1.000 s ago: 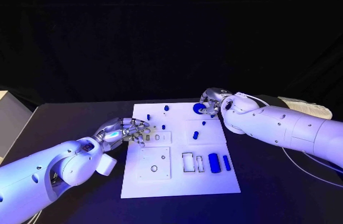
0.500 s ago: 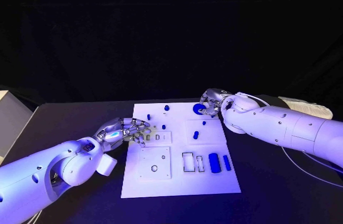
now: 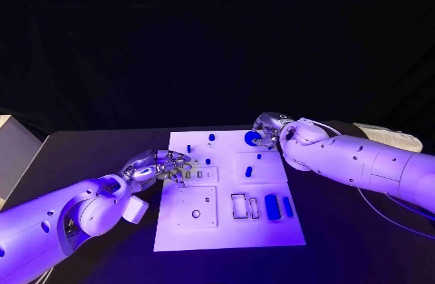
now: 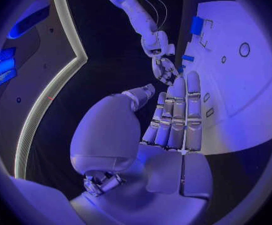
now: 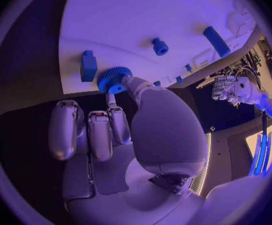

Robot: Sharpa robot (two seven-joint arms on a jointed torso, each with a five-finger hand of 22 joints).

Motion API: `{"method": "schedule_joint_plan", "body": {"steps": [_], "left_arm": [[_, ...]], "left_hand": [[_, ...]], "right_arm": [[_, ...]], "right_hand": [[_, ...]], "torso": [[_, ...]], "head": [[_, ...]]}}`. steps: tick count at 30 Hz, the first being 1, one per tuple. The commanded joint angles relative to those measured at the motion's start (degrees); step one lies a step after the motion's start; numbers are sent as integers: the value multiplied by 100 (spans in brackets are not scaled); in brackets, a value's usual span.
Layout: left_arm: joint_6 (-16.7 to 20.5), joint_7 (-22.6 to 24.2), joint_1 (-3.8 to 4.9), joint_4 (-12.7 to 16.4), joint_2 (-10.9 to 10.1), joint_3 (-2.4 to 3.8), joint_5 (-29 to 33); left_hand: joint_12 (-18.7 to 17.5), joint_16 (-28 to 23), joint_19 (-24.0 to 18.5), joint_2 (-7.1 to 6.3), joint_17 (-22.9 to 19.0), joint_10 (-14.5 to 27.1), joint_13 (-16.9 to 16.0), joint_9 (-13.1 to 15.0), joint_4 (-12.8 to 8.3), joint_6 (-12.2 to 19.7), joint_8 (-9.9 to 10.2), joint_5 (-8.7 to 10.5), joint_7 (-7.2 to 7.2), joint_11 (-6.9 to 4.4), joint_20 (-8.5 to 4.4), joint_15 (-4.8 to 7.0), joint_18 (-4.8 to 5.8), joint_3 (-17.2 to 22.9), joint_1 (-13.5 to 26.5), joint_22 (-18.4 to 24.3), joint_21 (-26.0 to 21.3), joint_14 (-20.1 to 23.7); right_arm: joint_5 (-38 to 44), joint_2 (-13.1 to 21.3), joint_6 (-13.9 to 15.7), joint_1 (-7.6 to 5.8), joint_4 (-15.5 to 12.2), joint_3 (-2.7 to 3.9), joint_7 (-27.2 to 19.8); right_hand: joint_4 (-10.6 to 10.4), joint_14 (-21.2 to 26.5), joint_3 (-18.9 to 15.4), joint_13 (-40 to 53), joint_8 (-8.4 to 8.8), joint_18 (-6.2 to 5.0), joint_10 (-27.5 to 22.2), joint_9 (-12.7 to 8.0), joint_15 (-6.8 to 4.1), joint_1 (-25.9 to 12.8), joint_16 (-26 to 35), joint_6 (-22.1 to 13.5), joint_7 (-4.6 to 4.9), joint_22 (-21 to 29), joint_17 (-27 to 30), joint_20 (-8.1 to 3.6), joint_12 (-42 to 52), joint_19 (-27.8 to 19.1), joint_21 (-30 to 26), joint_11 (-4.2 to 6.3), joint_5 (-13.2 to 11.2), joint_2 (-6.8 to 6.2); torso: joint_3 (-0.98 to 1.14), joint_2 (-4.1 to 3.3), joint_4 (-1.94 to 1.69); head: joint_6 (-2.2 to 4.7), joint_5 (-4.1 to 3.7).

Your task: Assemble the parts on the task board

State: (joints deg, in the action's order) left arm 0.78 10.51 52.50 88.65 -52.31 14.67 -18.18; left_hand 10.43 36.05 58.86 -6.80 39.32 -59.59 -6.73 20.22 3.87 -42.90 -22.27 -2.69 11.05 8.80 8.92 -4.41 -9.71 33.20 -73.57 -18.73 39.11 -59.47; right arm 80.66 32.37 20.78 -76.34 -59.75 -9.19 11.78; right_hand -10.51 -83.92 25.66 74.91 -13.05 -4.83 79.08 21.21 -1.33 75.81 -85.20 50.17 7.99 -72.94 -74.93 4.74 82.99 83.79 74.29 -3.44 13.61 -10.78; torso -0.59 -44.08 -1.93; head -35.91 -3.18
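The white task board (image 3: 227, 234) lies in the middle of the black table. A blue gear (image 3: 251, 137) sits at its far right corner, and my right hand (image 3: 268, 131) pinches it between thumb and a finger; in the right wrist view the gear (image 5: 114, 79) is at the board's (image 5: 142, 15) edge, against the thumb tip. My left hand (image 3: 159, 167) hovers over the board's left edge with fingers (image 4: 176, 112) straight and together, holding nothing. Small blue pegs (image 3: 211, 136) stand near the far edge. Two long blue pieces (image 3: 272, 207) lie at the near right.
A blue block (image 5: 89, 65) and a short peg (image 5: 160, 46) stand on the board close to the gear. Rectangular and round recesses (image 3: 196, 213) mark the board's near half. A pale box (image 3: 11, 152) stands at the table's left edge.
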Motion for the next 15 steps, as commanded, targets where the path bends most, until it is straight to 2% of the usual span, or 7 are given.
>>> {"method": "schedule_joint_plan", "body": {"steps": [1,9,12,15], "left_arm": [[-100,54,-7,3,8,2,-14],[-84,63,-9,-5,0,2,-12],[-82,65,-9,3,-3,2,-11],[-79,64,-9,16,-8,2,-11]], "left_hand": [[-36,-37,9,-2,-6,41,5,6,8,38,36,-8,166,-11,33,3,-76,3,40,5,-19,33],[-39,-41,10,-1,-6,47,7,6,2,43,38,-8,169,-8,34,2,-76,4,32,9,-24,35],[-39,-41,10,-1,-6,47,7,6,2,43,38,-8,169,-8,34,2,-76,4,32,9,-24,35],[-39,-41,10,-1,-6,47,7,6,2,43,38,-8,169,-8,34,2,-76,4,32,9,-24,35]], "right_arm": [[436,23,311,-6,-118,10,74],[596,58,479,-69,-448,38,202],[612,69,524,-109,-617,60,242],[616,69,558,-146,-795,84,273]], "right_hand": [[10,-478,39,343,-21,70,-13,0,18,37,-26,25,3,-11,-891,3,-7,-2,-1,17,13,-40],[3,-480,39,344,-14,74,-6,-9,22,-13,-35,26,9,-27,-898,5,-6,5,12,11,-20,-90],[1,-481,39,343,-12,75,-5,-10,23,-22,-37,25,10,-32,-901,6,-7,7,16,10,-25,-98],[1,-481,39,343,-12,75,-5,-10,23,-22,-37,25,10,-32,-901,6,-7,7,16,10,-25,-98]], "torso": [[-5,-1,-6],[-20,5,-22],[-13,3,-17],[-19,1,-15]], "head": [[10,2],[26,28],[35,55],[35,67]]}}
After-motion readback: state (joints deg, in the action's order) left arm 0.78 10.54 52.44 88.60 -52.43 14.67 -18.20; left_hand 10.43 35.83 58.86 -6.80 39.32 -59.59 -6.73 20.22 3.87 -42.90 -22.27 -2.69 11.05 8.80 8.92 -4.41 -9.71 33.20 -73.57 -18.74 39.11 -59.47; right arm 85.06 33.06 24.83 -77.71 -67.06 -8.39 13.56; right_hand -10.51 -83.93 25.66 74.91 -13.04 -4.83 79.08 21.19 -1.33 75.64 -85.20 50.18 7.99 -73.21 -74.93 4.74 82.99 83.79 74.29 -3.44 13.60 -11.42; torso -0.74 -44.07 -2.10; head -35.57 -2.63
